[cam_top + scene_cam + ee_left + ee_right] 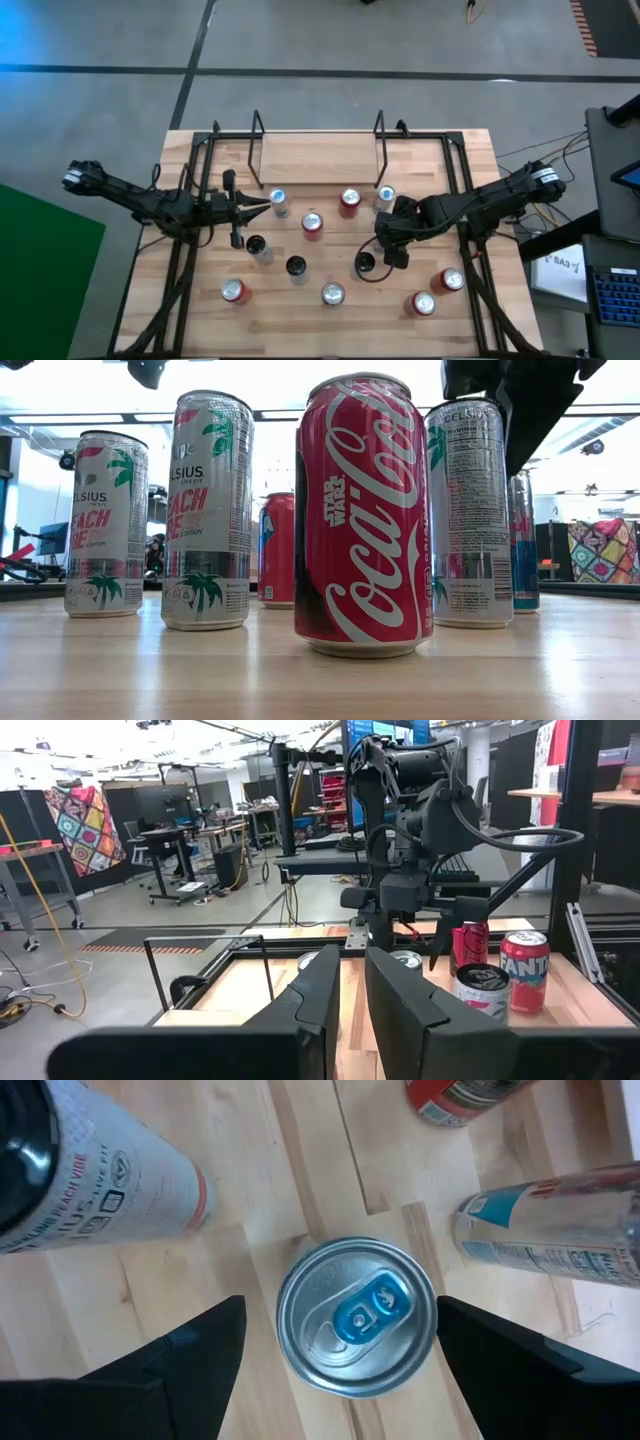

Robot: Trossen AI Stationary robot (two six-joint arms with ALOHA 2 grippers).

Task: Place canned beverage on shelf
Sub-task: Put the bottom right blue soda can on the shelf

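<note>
1. My right gripper hangs directly above a silver can with a blue tab, fingers spread wide on either side of its top, not touching it.
2. That can stands some way in front of the shelf, which sits at the far edge of the surface.
3. Crowding it, I see a red can just beside it, another red can nearby and a tall white can close alongside.
4. My left gripper waits near a blue-topped can, fingers nearly together and empty.
</note>
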